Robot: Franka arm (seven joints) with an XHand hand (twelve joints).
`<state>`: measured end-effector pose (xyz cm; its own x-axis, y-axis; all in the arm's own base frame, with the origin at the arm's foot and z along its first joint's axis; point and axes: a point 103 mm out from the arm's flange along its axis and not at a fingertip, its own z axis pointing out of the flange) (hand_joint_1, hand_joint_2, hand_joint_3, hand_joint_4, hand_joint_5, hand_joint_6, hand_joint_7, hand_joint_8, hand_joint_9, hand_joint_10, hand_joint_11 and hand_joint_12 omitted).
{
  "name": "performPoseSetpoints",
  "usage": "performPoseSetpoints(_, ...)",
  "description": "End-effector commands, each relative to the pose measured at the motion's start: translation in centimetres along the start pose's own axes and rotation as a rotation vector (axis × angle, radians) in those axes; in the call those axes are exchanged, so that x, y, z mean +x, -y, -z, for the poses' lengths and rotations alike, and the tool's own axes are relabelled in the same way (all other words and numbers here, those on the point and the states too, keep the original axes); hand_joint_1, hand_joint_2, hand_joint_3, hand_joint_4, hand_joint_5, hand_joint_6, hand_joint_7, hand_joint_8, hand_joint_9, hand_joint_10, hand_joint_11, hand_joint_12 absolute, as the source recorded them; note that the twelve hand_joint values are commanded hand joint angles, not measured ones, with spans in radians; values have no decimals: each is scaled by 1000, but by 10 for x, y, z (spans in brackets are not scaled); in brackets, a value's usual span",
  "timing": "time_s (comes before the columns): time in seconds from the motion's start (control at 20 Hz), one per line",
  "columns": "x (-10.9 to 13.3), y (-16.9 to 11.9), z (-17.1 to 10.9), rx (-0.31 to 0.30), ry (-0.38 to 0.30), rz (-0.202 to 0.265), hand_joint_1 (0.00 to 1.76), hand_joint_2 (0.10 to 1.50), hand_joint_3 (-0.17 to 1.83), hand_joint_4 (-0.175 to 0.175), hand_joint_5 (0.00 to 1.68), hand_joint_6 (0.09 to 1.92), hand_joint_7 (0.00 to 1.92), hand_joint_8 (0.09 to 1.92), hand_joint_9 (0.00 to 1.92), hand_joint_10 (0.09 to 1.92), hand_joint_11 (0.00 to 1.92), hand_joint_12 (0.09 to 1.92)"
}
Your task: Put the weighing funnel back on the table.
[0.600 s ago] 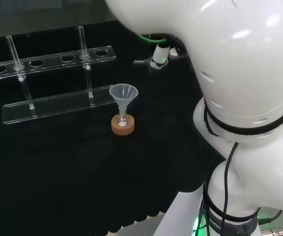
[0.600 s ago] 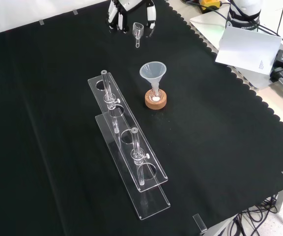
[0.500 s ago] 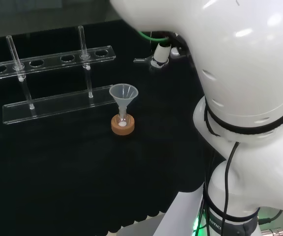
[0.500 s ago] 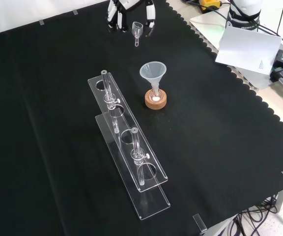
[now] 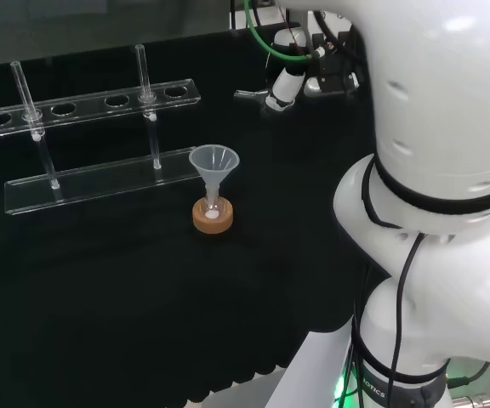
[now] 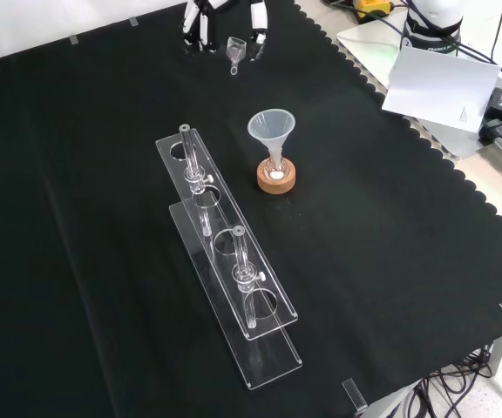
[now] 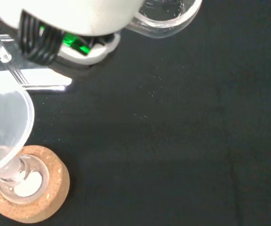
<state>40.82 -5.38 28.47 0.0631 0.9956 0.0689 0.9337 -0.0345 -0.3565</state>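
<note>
Since the weighing funnel (image 6: 234, 48) is meant to end up lying on the cloth (image 6: 364, 218), the hand (image 6: 197, 19), curled round it, holds it above a bare patch beyond the funnel (image 6: 272, 126) in the front view, well apart from it, where setting it down should disturb nothing.

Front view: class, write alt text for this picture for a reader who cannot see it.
At the top edge, the hand holds the small clear weighing funnel between its fingers over the black cloth. Nearer the camera, the funnel stands in a flask on a cork ring, beside a clear rack with glass tubes.
</note>
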Motion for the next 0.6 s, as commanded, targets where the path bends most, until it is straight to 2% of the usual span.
performPoseSetpoints(0.05, -32, -36, 9, -22, -56, 26, 1117, 581, 848, 175, 1209, 882, 484, 705, 820, 432, 726, 1096)
performPoseSetpoints(0.3, -38, -62, 9, -5, -76, 57, 1117, 582, 848, 175, 1209, 882, 485, 705, 820, 433, 727, 1096)
performPoseSetpoints(0.6, -47, -96, -1, 20, -80, 64, 1117, 582, 847, 175, 1208, 883, 485, 706, 820, 433, 728, 1095)
